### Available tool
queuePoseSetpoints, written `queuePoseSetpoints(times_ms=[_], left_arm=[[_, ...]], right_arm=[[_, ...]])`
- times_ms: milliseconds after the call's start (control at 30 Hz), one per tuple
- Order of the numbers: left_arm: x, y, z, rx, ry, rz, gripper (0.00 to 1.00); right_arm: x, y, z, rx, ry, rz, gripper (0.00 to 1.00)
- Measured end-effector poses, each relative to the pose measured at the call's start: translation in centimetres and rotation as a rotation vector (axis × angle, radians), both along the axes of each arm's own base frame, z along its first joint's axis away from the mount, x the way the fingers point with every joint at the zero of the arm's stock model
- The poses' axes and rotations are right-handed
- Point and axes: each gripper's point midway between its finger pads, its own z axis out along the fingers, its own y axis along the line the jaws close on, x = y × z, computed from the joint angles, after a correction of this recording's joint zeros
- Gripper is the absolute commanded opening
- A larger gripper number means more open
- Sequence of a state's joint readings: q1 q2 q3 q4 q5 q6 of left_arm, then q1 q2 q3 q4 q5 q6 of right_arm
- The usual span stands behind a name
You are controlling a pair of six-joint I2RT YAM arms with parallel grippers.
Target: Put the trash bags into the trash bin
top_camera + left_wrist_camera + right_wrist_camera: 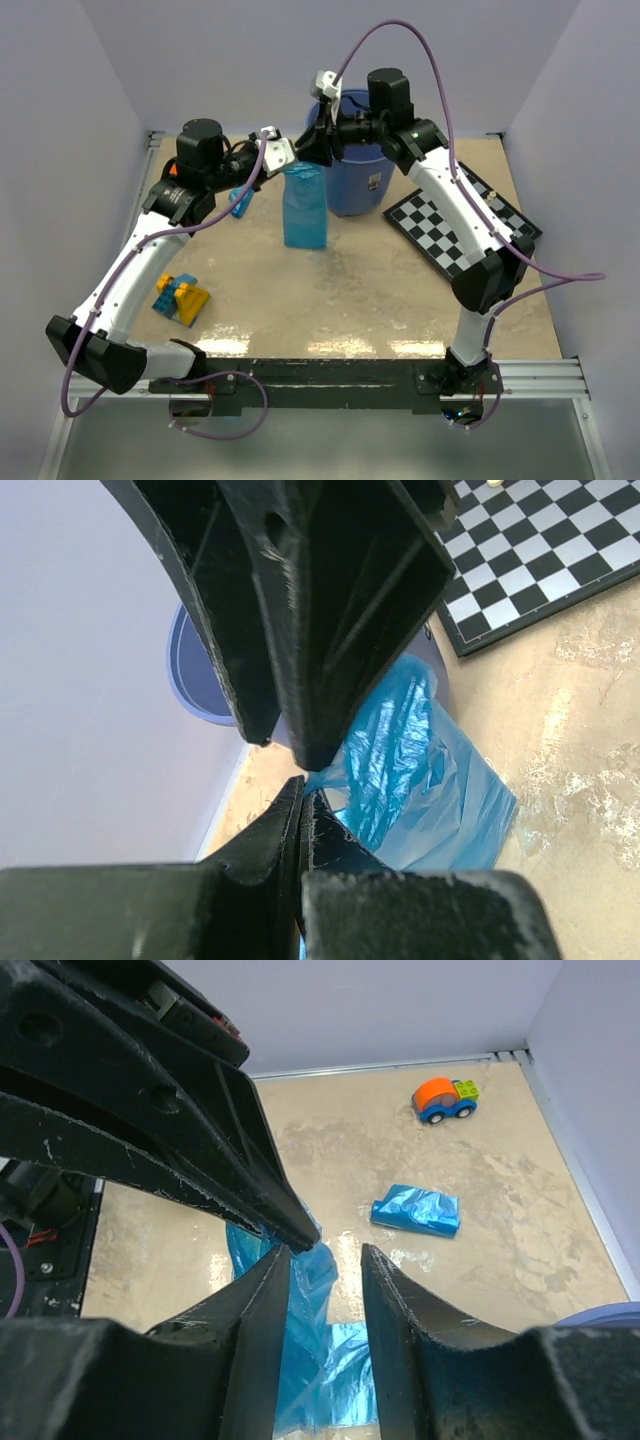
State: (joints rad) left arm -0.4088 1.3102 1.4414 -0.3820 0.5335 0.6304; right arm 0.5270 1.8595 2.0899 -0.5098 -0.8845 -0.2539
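One trash bag hangs unfolded just left of the trash bin, a round blue bucket at the back of the table. My left gripper is shut on its top edge; in the left wrist view the closed tips pinch the blue film. My right gripper hovers right against the left one, above the bin's left rim. Its jaws stand open, with the bag hanging below and beside its left finger. A second, folded trash bag lies on the table.
A chessboard lies to the right of the bin. A toy car of coloured blocks sits near the left arm, also seen from the right wrist. Purple walls close in the left, back and right sides.
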Motion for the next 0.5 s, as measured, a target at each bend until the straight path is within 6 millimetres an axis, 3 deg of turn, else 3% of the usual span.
queuePoseSetpoints(times_ms=[400, 500], left_arm=[[0.3, 0.1, 0.3, -0.007, -0.007, 0.017, 0.0], [0.3, 0.1, 0.3, -0.007, -0.008, 0.02, 0.0]], right_arm=[[-1.4, 0.9, -1.2, -0.014, 0.031, 0.057, 0.42], [-1.5, 1.0, -1.4, -0.016, 0.037, 0.055, 0.38]])
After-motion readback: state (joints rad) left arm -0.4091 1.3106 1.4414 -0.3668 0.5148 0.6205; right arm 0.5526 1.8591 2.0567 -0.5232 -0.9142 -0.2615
